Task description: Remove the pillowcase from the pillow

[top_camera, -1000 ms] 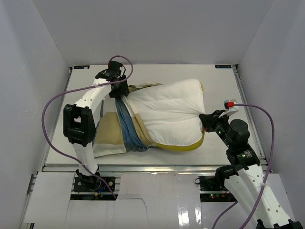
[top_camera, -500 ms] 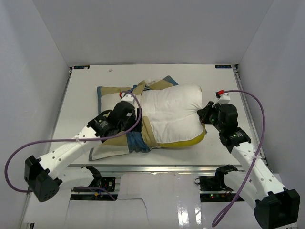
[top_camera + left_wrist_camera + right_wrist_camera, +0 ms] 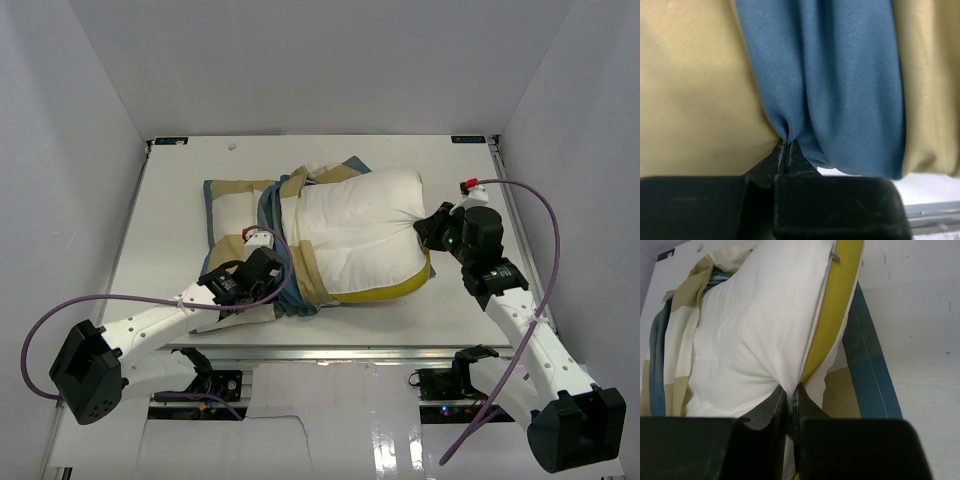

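The white pillow lies mid-table with its yellow edge toward the front. Its left end is still inside the bunched checked pillowcase. My left gripper is at the near left side of the pillow. In the left wrist view it is shut on a blue fold of the pillowcase. My right gripper is at the pillow's right end. In the right wrist view it is shut on the pillow's white seam, with pillowcase fabric lying underneath.
White walls close in the table on the left, back and right. A metal rail runs along the front edge. Purple cables loop off both arms. The left arm lies low across the front left of the table.
My left arm came from the far side of the pillowcase to its near side and closed on the blue fold. The right gripper kept its hold while the pillow shifted slightly.
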Controlling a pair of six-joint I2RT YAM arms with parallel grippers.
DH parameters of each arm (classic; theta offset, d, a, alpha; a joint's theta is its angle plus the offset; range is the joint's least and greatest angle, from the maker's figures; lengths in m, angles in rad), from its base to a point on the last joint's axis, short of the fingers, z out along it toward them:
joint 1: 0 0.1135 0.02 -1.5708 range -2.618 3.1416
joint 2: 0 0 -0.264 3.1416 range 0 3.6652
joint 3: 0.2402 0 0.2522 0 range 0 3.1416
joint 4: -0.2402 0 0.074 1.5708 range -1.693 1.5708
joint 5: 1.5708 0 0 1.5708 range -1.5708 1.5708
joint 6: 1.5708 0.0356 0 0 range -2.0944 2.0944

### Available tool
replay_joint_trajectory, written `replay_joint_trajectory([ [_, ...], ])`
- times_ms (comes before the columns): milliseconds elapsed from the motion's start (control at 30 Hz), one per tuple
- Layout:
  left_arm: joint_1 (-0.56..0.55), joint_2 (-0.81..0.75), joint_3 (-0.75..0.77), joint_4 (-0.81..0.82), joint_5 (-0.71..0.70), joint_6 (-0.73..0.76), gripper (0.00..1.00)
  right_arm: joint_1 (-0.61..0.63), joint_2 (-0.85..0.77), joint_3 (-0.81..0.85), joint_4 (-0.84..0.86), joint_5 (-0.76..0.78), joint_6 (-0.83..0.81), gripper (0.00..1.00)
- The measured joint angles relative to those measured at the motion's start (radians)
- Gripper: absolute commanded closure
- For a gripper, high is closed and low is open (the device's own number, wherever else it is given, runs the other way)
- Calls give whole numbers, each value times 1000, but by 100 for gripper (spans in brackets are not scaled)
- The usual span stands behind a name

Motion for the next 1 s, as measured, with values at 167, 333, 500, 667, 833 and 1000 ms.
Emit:
replay_joint_trajectory([
  [167, -11, 10, 104, -96, -146, -65, 100, -132, 44, 44, -5, -132, 55, 92],
  [333, 34, 5, 260, -157, -264, -87, 100, -332, 74, 86, -15, -272, 100, 92],
  [500, 307, -8, 289, -103, -154, -5, 100, -545, 82, 105, -16, -425, 142, 92],
  [667, 552, -20, 290, -68, -6, 93, 100, -582, 122, 108, -30, -552, 149, 92],
  [833, 753, 13, 312, -68, 106, 171, 100, -587, 133, 113, -33, -600, 149, 92],
  [1000, 913, 37, 329, -80, 235, 182, 100, -603, 148, 132, -36, -624, 149, 92],
])
